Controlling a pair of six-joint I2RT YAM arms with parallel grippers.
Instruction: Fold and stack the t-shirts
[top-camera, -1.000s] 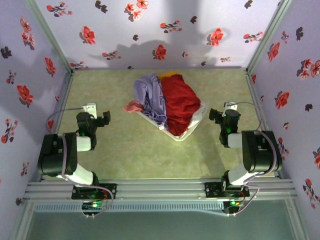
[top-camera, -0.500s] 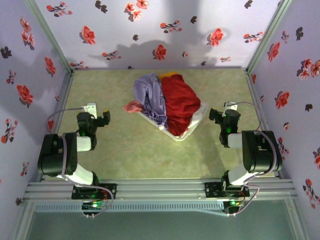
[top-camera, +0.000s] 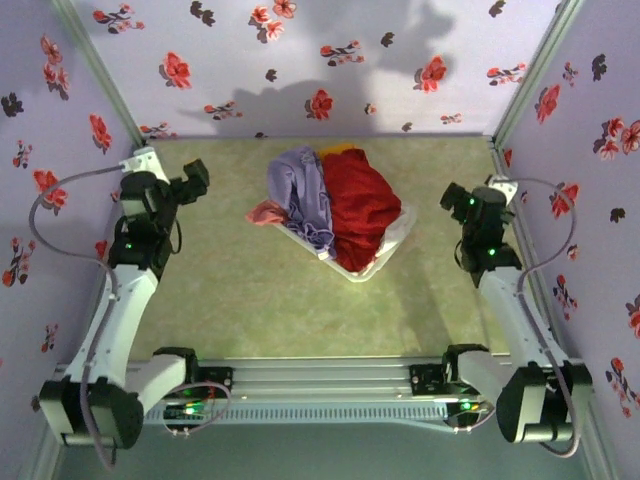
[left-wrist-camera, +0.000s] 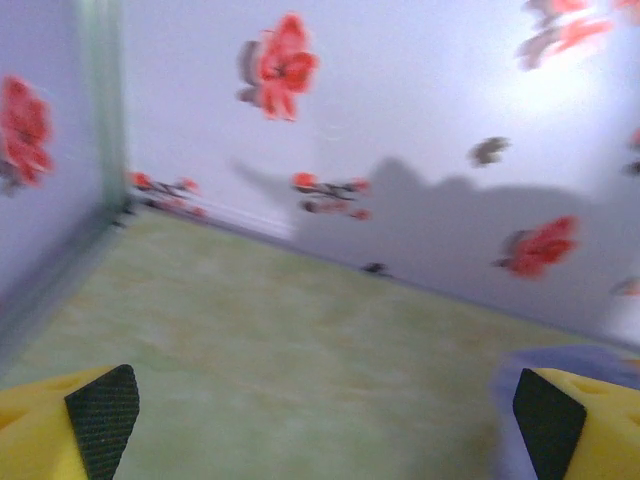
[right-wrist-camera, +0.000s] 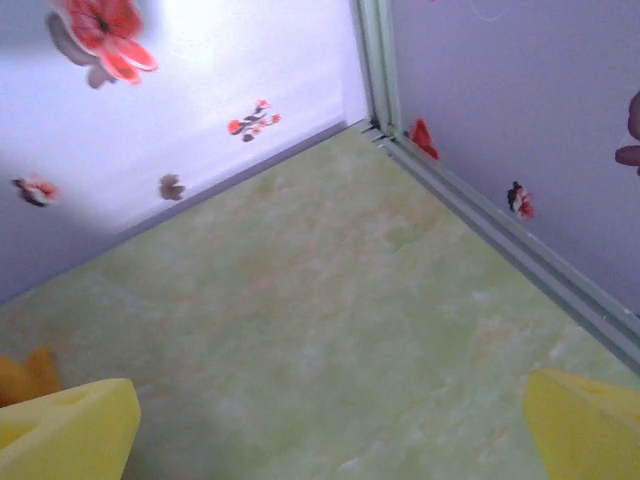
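The t-shirts lie heaped in a white basket (top-camera: 386, 252) at the table's middle: a big deep red one (top-camera: 358, 205), a lavender one (top-camera: 298, 188), a pink bit (top-camera: 264, 212) and a yellow-orange bit (top-camera: 338, 150). My left gripper (top-camera: 190, 180) hangs left of the heap, open and apart from it. My right gripper (top-camera: 455, 200) hangs right of the heap, also open. In the left wrist view the left gripper (left-wrist-camera: 325, 425) has bare table between its fingers, with lavender cloth (left-wrist-camera: 560, 358) at the right. The right gripper (right-wrist-camera: 330, 435) holds nothing; orange cloth (right-wrist-camera: 20, 375) peeks in at the left.
Flowered walls close in the green table (top-camera: 240, 290) at the back and both sides. The back right corner post (right-wrist-camera: 375, 70) and the right side rail (right-wrist-camera: 520, 245) stand close to my right gripper. Open table lies in front of the basket.
Both arms have unfolded from their tucked poses and reached towards the back. The left gripper went up and left, the right one up and right. The shirts have not moved.
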